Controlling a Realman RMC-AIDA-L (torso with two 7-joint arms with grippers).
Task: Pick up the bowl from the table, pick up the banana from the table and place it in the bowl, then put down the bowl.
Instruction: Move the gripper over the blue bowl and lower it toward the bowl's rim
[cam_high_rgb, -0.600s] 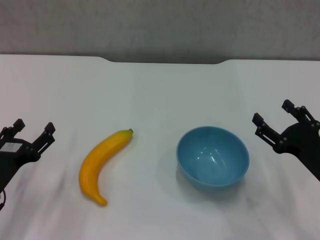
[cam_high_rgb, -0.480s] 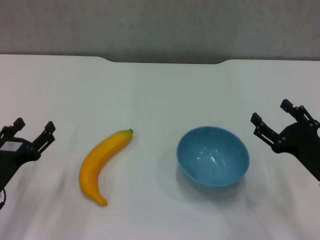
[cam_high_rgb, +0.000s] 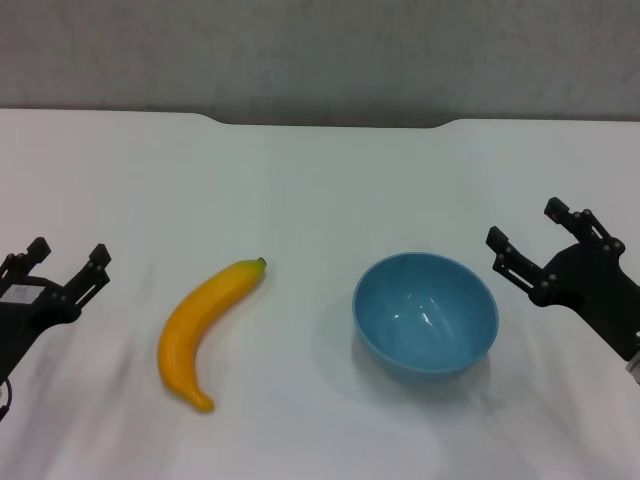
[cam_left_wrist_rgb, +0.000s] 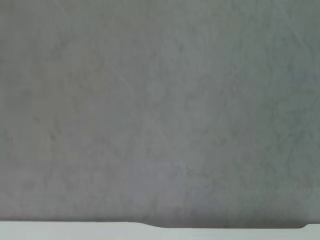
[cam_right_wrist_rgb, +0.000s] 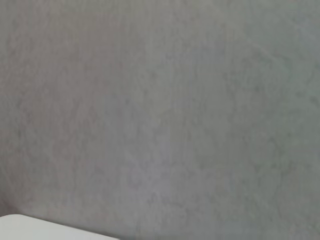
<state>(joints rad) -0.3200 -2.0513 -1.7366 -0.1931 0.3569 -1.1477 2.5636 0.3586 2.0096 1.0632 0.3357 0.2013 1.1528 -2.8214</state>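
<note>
A light-blue bowl (cam_high_rgb: 425, 312) sits upright on the white table (cam_high_rgb: 320, 190), right of centre in the head view. A yellow-orange banana (cam_high_rgb: 205, 327) with a dark green stem tip lies on the table left of centre, apart from the bowl. My right gripper (cam_high_rgb: 528, 226) is open and empty, just to the right of the bowl's rim. My left gripper (cam_high_rgb: 68, 255) is open and empty at the table's left side, well left of the banana. Both wrist views show only the grey wall and a strip of table edge.
The table's far edge has a shallow notch (cam_high_rgb: 330, 123) with a grey wall (cam_high_rgb: 320, 50) behind it. The table edge shows as a white strip in the left wrist view (cam_left_wrist_rgb: 75, 230) and as a corner in the right wrist view (cam_right_wrist_rgb: 30, 227).
My right gripper has moved left and a little up in the view, closer to the bowl. The left gripper, bowl and banana have not moved.
</note>
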